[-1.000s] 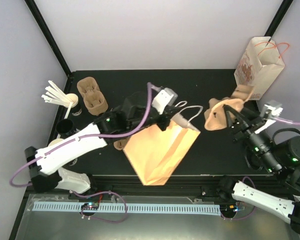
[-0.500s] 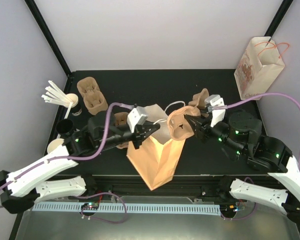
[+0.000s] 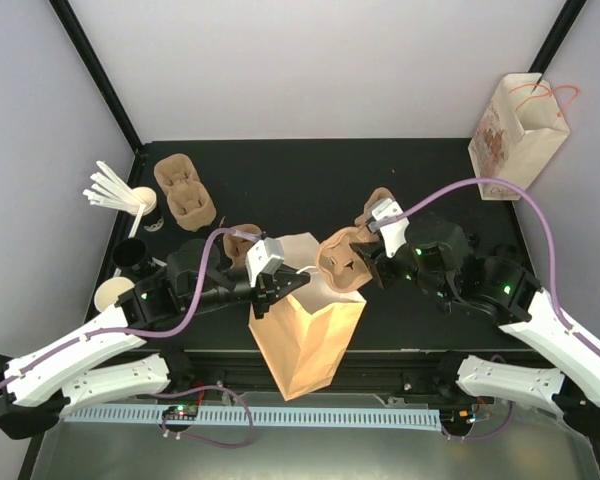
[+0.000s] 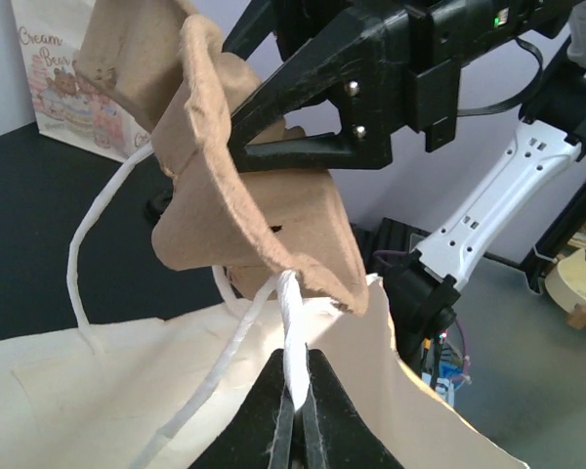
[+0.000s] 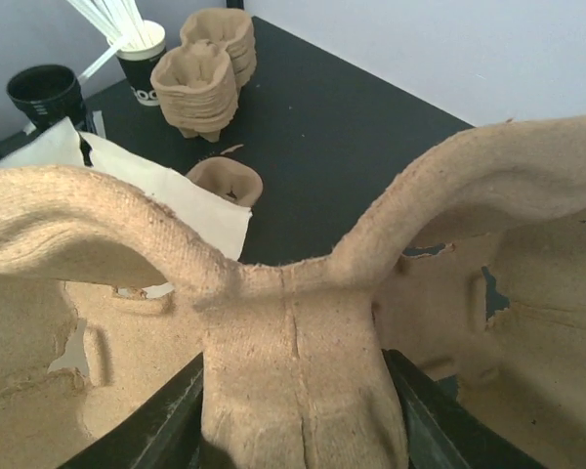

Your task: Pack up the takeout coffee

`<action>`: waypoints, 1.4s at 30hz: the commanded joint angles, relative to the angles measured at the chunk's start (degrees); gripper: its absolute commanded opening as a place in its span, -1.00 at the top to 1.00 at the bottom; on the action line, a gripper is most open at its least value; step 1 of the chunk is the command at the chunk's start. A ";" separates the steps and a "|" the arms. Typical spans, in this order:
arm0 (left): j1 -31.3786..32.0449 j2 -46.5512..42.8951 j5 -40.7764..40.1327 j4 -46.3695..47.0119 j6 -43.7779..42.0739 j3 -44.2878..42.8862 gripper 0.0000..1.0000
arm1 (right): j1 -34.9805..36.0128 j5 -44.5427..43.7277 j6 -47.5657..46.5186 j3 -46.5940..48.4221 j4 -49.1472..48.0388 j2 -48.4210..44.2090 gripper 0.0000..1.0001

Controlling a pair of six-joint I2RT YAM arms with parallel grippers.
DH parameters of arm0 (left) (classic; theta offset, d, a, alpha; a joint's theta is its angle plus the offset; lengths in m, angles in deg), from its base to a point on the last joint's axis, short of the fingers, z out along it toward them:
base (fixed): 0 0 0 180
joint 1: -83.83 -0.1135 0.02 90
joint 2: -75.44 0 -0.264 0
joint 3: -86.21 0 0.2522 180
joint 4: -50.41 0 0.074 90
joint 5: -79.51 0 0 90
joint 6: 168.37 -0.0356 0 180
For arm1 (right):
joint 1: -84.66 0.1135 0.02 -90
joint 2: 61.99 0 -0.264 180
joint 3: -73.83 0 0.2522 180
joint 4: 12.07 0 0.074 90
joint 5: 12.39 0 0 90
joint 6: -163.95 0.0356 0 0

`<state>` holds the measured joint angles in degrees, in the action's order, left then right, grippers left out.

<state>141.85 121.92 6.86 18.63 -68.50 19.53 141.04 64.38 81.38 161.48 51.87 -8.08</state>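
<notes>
At the far left of the black table (image 3: 310, 170), a bunch of white stirrers (image 3: 108, 186) stands in a cup. Nearer the arms is a black cup (image 3: 130, 256), and just beside it the cream paper cup (image 3: 109, 293) sits at the table's left edge, upright and partly hidden by the left arm, with neither gripper touching it. A stack of brown pulp carriers (image 3: 185, 190) sits behind.

At centre, the left gripper (image 4: 295, 396) is pinched closed on the white handle (image 4: 291, 327) of a tall brown paper bag (image 3: 305, 330), which hangs tilted with its mouth open.

Right of that, a pulp cup carrier (image 3: 342, 260) hangs tilted over the bag's mouth. The right gripper (image 5: 293, 420) is clamped on the carrier's centre ridge, one finger on each side.

A printed paper bag (image 3: 515, 130) stands in the far right corner.
</notes>
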 commanded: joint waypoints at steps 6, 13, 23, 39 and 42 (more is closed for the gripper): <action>-0.36 -0.78 5.31 1.00 -2.44 -1.26 0.97 | 1.52 -4.14 -4.95 1.52 3.37 3.20 0.13; -0.36 -3.73 0.71 2.34 -1.65 0.25 0.97 | 1.89 -9.20 -4.62 1.59 4.17 3.23 0.13; -0.36 -8.13 -0.45 6.48 1.86 6.74 0.89 | 10.68 -13.06 -6.36 1.60 3.21 6.77 0.06; -0.36 -15.33 -8.30 1.38 10.68 7.81 0.37 | 23.88 -14.61 -11.53 -0.28 -0.08 12.30 0.04; -0.36 -17.78 -15.39 -3.01 15.28 7.18 -0.11 | 25.05 -12.58 -12.61 -2.38 -4.18 10.67 0.04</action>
<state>141.65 106.88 0.89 21.10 -59.89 28.47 164.53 50.81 70.99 161.02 53.35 4.95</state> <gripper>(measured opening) 0.402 0.479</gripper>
